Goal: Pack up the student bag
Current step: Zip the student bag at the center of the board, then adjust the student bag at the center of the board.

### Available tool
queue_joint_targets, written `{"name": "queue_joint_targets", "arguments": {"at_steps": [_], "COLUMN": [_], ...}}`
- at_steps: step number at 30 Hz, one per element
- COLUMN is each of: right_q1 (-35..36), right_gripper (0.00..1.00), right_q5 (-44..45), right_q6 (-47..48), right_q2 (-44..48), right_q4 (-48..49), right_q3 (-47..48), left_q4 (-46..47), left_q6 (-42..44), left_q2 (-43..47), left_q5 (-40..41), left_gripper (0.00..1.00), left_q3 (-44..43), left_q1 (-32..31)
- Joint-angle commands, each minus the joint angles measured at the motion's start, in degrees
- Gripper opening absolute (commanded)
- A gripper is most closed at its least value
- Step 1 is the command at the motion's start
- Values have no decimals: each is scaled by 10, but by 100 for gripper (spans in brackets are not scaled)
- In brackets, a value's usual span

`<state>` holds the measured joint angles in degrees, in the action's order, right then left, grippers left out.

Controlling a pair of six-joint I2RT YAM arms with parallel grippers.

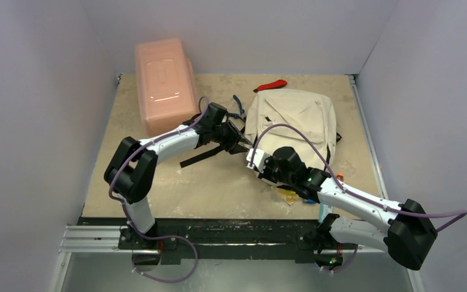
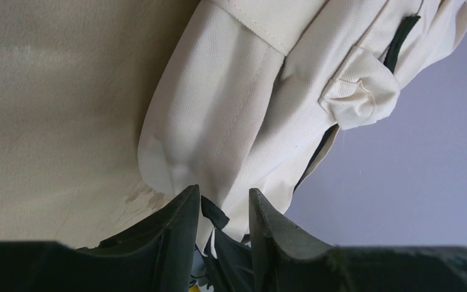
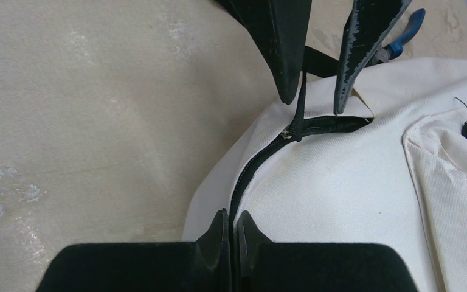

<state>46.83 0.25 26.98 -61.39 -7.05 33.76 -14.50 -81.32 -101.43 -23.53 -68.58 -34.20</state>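
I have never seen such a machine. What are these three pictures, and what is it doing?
Two robot arms stand at the table's near edge. One picture looks down from above; the other two come from small cameras on each wrist. On the table lie a cream backpack, a pink box, a red object and something blue. The right gripper is shut on the backpack's edge by the black zipper. The left gripper, jaws a little apart, has the zipper's black pull strap between its fingers, apparently to work the zipper.

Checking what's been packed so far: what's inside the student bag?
Nothing shows inside the student bag: its black zipper looks closed, so the cream fabric covers the interior. Any contents are hidden.
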Motion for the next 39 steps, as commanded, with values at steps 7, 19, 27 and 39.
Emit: {"name": "queue_joint_targets", "arguments": {"at_steps": [7, 19, 27, 39], "right_q1": [25, 153, 129, -176], "right_gripper": [0, 0, 59, 99], "right_q5": [-46, -20, 67, 91], "right_q6": [-8, 2, -81, -410], "right_q2": [1, 62, 91, 36], "right_q4": [-17, -1, 46, -98], "right_q3": [22, -20, -31, 181], "left_q4": [11, -83, -85, -96], "left_q6": [24, 212, 272, 409], "left_q2": [-29, -179, -164, -45], "left_q5": [57, 225, 198, 60], "left_gripper": [0, 0, 4, 65], "left_q3": [-67, -311, -310, -286], "left_q1": [2, 3, 3, 1]}}
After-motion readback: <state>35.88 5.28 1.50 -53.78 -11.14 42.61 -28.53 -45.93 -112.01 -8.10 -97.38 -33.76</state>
